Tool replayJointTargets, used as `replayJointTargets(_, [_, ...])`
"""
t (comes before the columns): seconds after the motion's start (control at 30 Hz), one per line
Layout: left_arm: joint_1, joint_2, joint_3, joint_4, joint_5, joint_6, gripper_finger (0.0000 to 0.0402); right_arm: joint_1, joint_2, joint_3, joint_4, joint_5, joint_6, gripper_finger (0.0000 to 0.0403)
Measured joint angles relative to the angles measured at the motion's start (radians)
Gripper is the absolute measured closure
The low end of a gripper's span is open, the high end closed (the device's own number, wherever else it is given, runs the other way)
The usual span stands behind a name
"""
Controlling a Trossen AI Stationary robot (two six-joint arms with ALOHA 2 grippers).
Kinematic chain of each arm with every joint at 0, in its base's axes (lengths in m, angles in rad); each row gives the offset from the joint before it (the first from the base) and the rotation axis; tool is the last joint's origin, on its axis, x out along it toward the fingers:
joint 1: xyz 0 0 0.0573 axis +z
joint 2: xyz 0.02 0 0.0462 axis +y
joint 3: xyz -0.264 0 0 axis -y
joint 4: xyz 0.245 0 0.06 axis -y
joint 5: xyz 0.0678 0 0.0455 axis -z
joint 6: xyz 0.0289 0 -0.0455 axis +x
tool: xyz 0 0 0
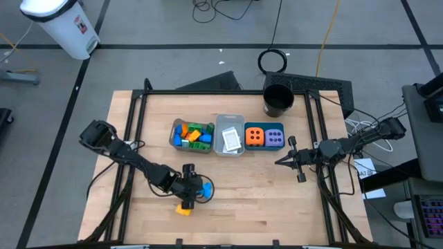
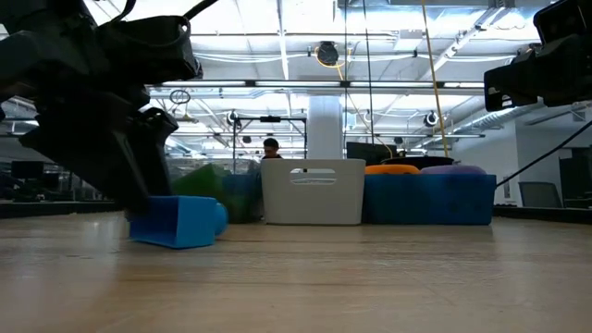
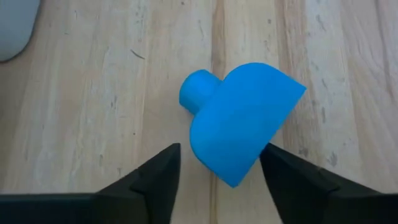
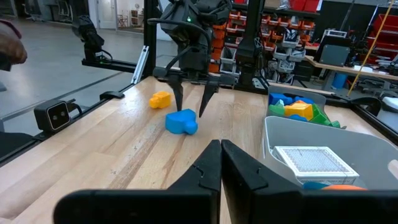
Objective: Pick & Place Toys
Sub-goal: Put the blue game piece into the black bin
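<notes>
A blue brick (image 3: 239, 124) with a round stud lies on the wooden table near its front, and also shows in the high view (image 1: 205, 188) and low view (image 2: 178, 220). My left gripper (image 3: 221, 163) is open, pointing down, with one finger on each side of the brick; I see no touch. It also shows in the right wrist view (image 4: 191, 109). A yellow-orange brick (image 1: 183, 207) lies just nearer the front edge. My right gripper (image 1: 285, 160) is shut and empty, right of the bins.
Three bins stand in a row at mid-table. A clear bin (image 1: 192, 133) holds several coloured bricks, a grey bin (image 1: 230, 123) holds a white card, and a teal bin (image 1: 264, 126) holds the orange and purple dotted cubes. A black cup (image 1: 278, 101) stands behind them.
</notes>
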Motion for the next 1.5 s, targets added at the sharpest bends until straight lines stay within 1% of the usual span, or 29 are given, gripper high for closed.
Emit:
replayJointTargets(0.1, [0.0, 0.0, 0.0, 0.0, 0.0, 0.001, 0.0219, 0.0, 0.0, 0.0, 0.0, 0.0, 0.0, 0.0399])
replayJointTargets(0.4, [0.004, 0.0, 0.0, 0.002, -0.001, -0.023, 0.0377, 0.0, 0.0, 0.0, 0.0, 0.0, 0.0, 0.0398])
replayJointTargets(0.47, [0.009, 0.0, 0.0, 0.003, -0.001, -0.027, 0.0394, 0.0, 0.0, 0.0, 0.0, 0.0, 0.0, 0.0399])
replayJointTargets(0.67, [0.028, 0.0, 0.0, 0.002, 0.001, -0.06, 0.0386, 0.0, 0.0, 0.0, 0.0, 0.0, 0.0, 0.0399])
replayJointTargets(0.8, [0.026, 0.0, 0.0, -0.035, 0.02, -0.048, 0.0385, 0.0, 0.0, 0.0, 0.0, 0.0, 0.0, 0.0398])
replayJointTargets(0.97, [0.006, 0.003, 0.0, -0.009, -0.047, -0.052, 0.0385, 0.0, 0.0, 0.0, 0.0, 0.0, 0.0, 0.0398])
replayJointTargets(1.13, [0.002, 0.035, -0.004, 0.045, -0.049, -0.104, 0.0384, 0.0, 0.0, 0.0, 0.0, 0.0, 0.0, 0.0398])
replayJointTargets(1.2, [-0.004, 0.053, -0.004, 0.028, -0.053, -0.106, 0.0382, 0.0, 0.0, 0.0, 0.0, 0.0, 0.0, 0.0399])
replayJointTargets(1.27, [-0.015, 0.069, -0.007, 0.015, -0.072, -0.121, 0.0372, 0.0, 0.0, 0.0, 0.0, 0.0, 0.0, 0.0399])
replayJointTargets(1.33, [-0.024, 0.077, -0.005, 0.013, -0.098, -0.153, 0.0353, 0.0, 0.0, 0.0, 0.0, 0.0, 0.0, 0.0398])
replayJointTargets(1.5, [-0.047, 0.079, -0.006, 0.017, -0.173, -0.202, 0.0277, 0.0, 0.0, 0.0, 0.0, 0.0, 0.0, 0.0398])
